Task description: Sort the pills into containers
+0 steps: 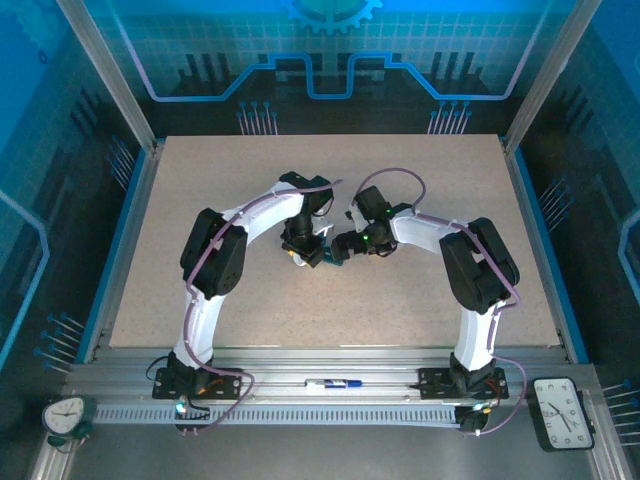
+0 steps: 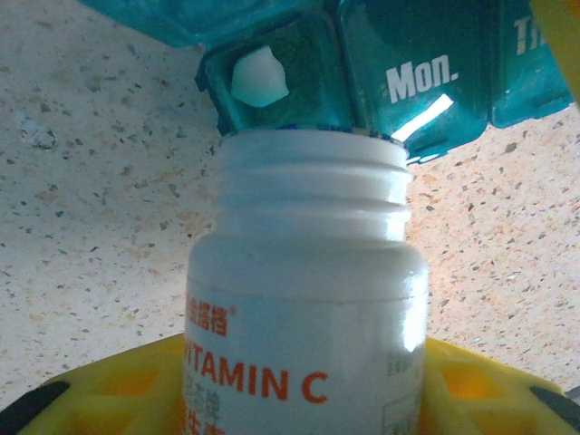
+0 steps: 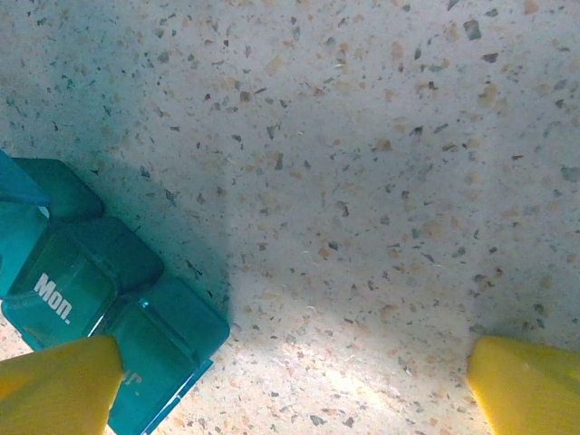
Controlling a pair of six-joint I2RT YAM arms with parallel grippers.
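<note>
My left gripper (image 2: 304,403) is shut on a white bottle (image 2: 308,299) marked VITAMIN C, with a yellow finger on each side. The bottle's uncapped threaded mouth rests against the teal pill box (image 2: 435,54). One compartment of the box is open, and a white pill (image 2: 259,76) lies in it. The lid to the right of it reads "Mon.". My right gripper (image 3: 290,390) stands wide open over bare table. Its left fingertip (image 3: 59,385) overlaps the corner of the pill box (image 3: 82,272). In the top view both grippers, left (image 1: 305,252) and right (image 1: 345,243), meet at the table's middle.
The speckled beige table (image 1: 200,200) spreads free on all sides of the two grippers. A pen (image 1: 335,383) lies on the front rail. A small clock (image 1: 65,415) stands at the near left and a larger clock (image 1: 563,412) at the near right, both off the table.
</note>
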